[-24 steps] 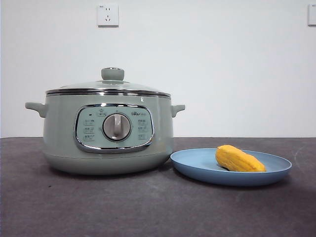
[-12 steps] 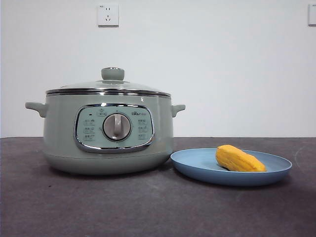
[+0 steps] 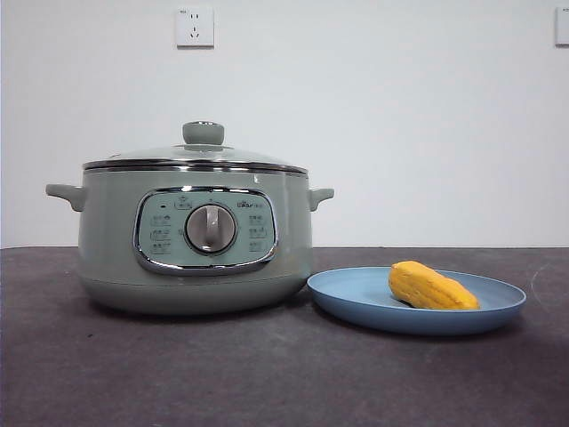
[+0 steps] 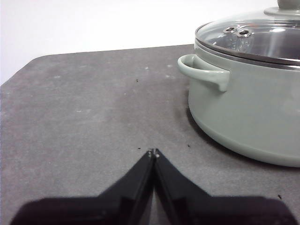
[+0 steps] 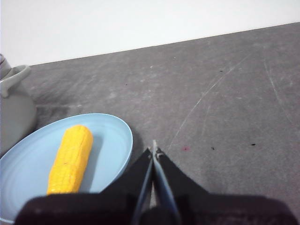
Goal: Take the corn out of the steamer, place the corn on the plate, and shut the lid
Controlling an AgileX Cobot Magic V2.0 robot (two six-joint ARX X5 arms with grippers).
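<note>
On plate (image 3: 356,298), corn (image 3: 432,286) laid on side, right of steamer (image 3: 111,240). Plate rim just beside steamer base. Lid (image 3: 196,157) seated on steamer, knob up. Left gripper (image 4: 153,153) seen pressed together, empty, above table (image 3: 267,374) near steamer handle. Right gripper (image 5: 154,151) seen pressed together, empty, just beside plate rim. Wall socket (image 3: 194,27) seen behind steamer.
</note>
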